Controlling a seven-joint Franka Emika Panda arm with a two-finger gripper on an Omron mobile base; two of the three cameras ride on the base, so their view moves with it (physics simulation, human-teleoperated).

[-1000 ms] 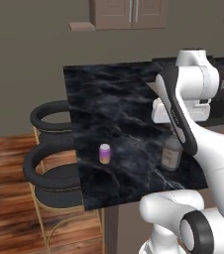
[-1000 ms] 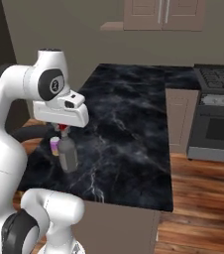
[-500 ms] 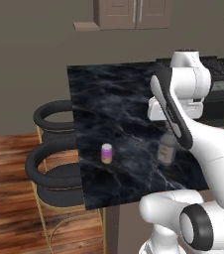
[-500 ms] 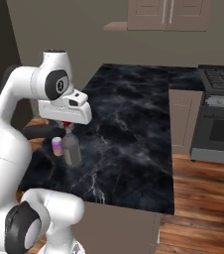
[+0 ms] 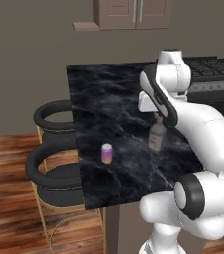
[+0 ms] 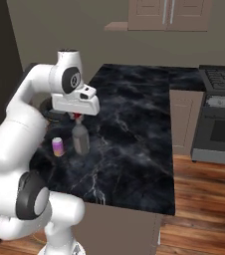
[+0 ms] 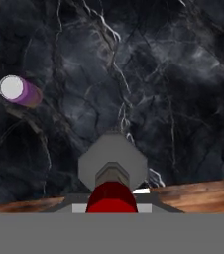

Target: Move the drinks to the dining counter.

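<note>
My gripper (image 5: 158, 117) is shut on the red cap of the squat clear bottle (image 5: 157, 137), which hangs upright at the dining counter (image 5: 114, 99); I cannot tell whether its base touches the slab. In the right base view the gripper (image 6: 76, 118) holds the bottle (image 6: 80, 140) just right of the pink-purple can (image 6: 58, 146). That can (image 5: 106, 153) stands upright near the counter's left edge. The hand view looks straight down on the bottle (image 7: 112, 161) and its red cap (image 7: 111, 198), with the can (image 7: 19, 91) at upper left on the marble (image 7: 173, 74).
Two round black stools (image 5: 54, 117) (image 5: 59, 171) stand along the counter's left side. A stove (image 6: 219, 117) and a cabinet (image 6: 181, 117) sit to the right of the slab. Wooden floor (image 6: 204, 199) lies beyond the near right corner.
The gripper has carried the bottle further in over the counter, away from the near edge. The can has stayed in place.
</note>
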